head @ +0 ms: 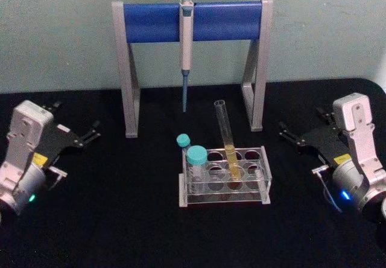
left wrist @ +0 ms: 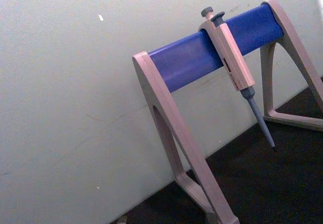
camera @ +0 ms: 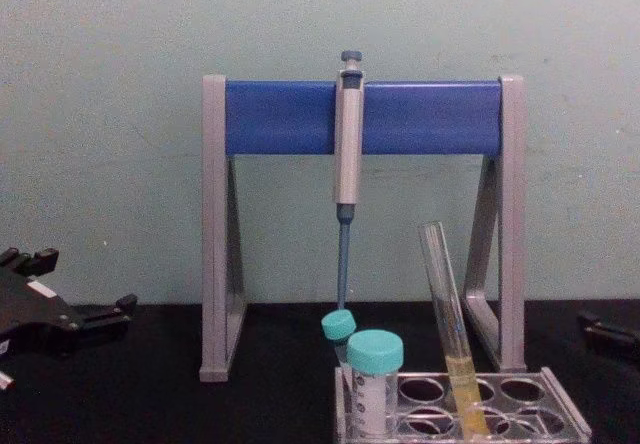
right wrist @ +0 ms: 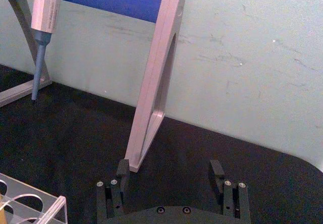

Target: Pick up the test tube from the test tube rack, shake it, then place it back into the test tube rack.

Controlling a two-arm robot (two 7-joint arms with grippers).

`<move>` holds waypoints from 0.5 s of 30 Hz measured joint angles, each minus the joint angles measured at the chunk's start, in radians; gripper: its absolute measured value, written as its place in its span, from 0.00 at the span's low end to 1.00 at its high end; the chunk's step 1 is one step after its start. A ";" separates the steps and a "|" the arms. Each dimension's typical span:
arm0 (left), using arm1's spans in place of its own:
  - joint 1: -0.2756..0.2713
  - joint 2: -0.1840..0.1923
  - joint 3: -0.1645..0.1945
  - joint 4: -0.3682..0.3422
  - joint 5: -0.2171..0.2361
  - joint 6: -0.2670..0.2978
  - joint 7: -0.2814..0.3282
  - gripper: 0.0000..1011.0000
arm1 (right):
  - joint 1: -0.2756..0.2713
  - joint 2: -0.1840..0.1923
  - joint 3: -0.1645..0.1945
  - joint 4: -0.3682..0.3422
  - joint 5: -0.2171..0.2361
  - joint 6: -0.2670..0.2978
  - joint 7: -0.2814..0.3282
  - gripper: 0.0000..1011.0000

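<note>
Mid-tabletop, test tube (head: 227, 136) leans in the test tube rack (head: 224, 183). My right gripper (head: 282, 130) sits parked far right, spread wide, empty; left gripper (head: 95, 129) likewise apart. I'd pinch above the liquid, lift straight.

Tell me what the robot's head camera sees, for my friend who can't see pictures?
A long test tube with yellow liquid leans in a clear test tube rack on a black table, beside two teal-capped tubes. The left pincer and the open right pincer wait at either side. Behind stands a grey-and-blue stand holding a pipette.
</note>
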 joint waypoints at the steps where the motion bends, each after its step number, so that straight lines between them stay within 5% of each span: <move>1: 0.000 0.000 0.000 0.000 0.000 0.000 0.000 0.99 | 0.000 0.000 0.000 0.000 0.000 0.000 0.000 0.99; 15: 0.000 0.000 0.000 0.000 0.000 0.000 0.000 0.99 | 0.000 0.001 0.000 -0.001 0.001 -0.001 -0.001 0.99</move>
